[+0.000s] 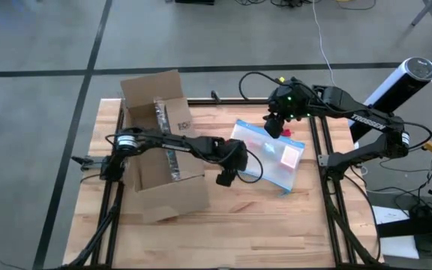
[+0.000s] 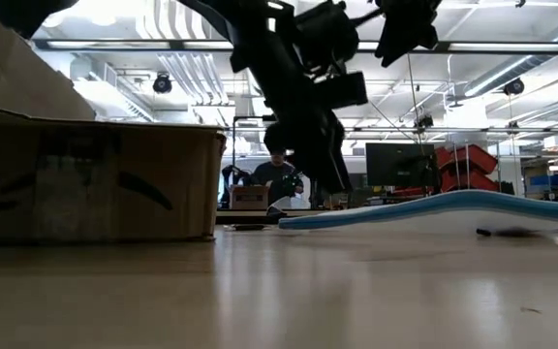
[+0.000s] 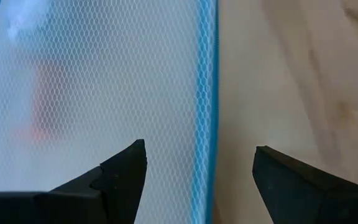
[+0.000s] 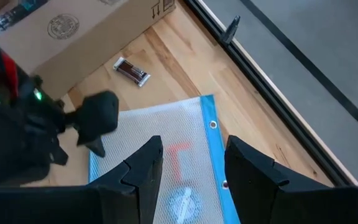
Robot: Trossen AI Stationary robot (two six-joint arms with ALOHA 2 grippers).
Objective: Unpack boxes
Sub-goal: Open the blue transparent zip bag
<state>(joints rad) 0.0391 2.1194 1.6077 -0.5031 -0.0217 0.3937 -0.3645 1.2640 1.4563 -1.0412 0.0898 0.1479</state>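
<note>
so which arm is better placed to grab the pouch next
Left, probably. The left gripper hangs open right over the pouch edge beside the box; the right gripper is open above its far corner.

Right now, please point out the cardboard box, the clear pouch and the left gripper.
cardboard box (image 1: 172, 196): high view, front flap.
clear pouch (image 1: 265, 161): high view, middle of its top face.
left gripper (image 1: 224, 178): high view, between its fingertips.

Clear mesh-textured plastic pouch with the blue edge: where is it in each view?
High view: clear plastic pouch with blue edge lies flat at table centre, right of the brown cardboard box.
Low view: a pale slab right of centre, box at left.
Left wrist view: fills the picture's left half, blue edge between the open left gripper fingers.
Right wrist view: lower centre, above the open right gripper.
Shared landmark: the blue edge.
</note>
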